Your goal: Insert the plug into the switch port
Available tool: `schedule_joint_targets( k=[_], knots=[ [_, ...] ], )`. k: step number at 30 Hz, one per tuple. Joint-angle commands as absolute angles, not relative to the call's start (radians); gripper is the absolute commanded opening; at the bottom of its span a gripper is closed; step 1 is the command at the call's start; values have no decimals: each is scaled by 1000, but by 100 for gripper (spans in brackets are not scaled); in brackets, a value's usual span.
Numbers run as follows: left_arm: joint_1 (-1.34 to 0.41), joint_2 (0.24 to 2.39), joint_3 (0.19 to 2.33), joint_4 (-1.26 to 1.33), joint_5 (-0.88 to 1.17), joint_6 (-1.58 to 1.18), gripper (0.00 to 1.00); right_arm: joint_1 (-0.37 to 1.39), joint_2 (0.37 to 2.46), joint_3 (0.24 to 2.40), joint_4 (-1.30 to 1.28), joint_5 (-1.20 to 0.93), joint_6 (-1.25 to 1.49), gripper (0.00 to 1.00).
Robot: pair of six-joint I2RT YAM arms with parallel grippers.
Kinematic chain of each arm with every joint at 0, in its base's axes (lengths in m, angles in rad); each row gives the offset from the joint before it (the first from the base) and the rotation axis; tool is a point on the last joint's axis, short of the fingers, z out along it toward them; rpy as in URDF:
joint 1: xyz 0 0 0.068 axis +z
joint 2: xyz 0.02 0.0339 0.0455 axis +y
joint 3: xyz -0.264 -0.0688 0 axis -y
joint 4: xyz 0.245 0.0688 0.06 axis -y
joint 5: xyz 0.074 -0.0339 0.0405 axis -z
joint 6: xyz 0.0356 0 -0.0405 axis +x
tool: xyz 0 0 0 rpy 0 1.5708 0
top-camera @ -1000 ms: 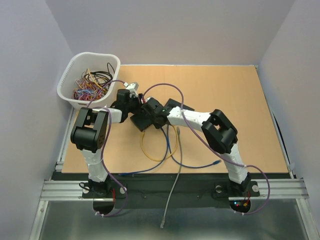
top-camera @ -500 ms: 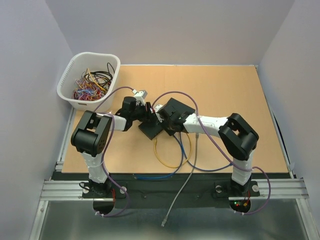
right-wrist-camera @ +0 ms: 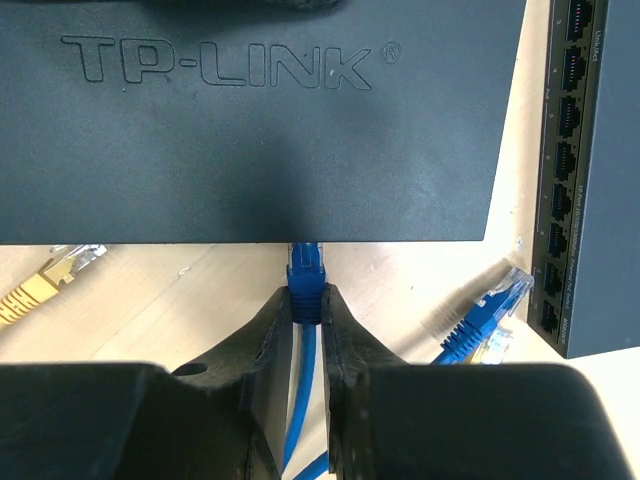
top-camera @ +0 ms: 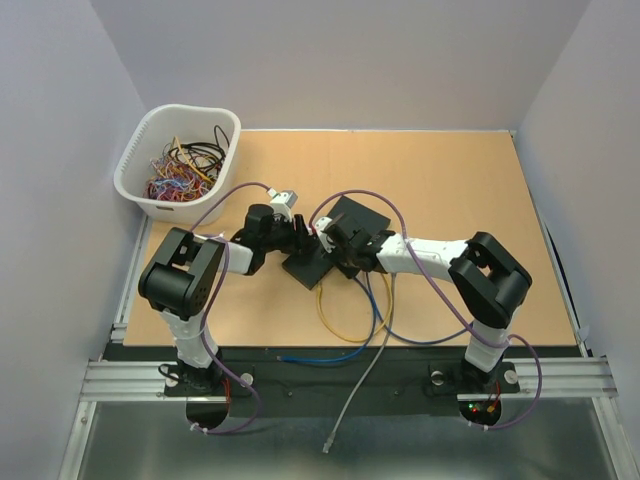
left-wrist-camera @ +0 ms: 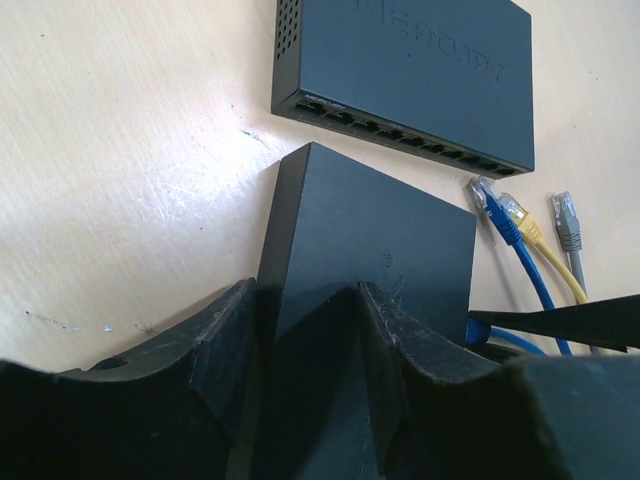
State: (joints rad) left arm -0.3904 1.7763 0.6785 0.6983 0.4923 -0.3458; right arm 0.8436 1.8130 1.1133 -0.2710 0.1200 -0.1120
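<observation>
Both low-stretched arms have carried the switch [right-wrist-camera: 260, 130] rightward. Left pincer [left-wrist-camera: 308, 320] clamps it; right pincer [right-wrist-camera: 307, 305] clamps the plug [right-wrist-camera: 305, 268] at its edge.

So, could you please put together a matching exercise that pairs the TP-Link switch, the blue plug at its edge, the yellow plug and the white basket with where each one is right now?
Things:
1. TP-Link switch
2. blue plug at its edge
3. yellow plug
4. white basket

Places:
A. lying loose on the table
B. clamped in the left hand
C. at the table's far left corner, holding tangled cables
D. pinched in the right hand

Pairs: 1-B, 2-D, 3-A, 4-C.
</observation>
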Motion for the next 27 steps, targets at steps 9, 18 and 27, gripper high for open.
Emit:
schedule_joint_targets(
  k=[9, 18, 27],
  knots=[
    [-521, 1763, 643, 575, 578, -336, 48, 834, 1804, 1265, -41, 77, -172, 0],
    [-581, 1773, 657, 542, 526, -321, 46, 834, 1856, 1338, 136, 34, -163, 0],
    [-643, 1807, 683, 522, 534, -302, 45, 834, 1790, 1197, 488, 6, -80, 0]
  ],
)
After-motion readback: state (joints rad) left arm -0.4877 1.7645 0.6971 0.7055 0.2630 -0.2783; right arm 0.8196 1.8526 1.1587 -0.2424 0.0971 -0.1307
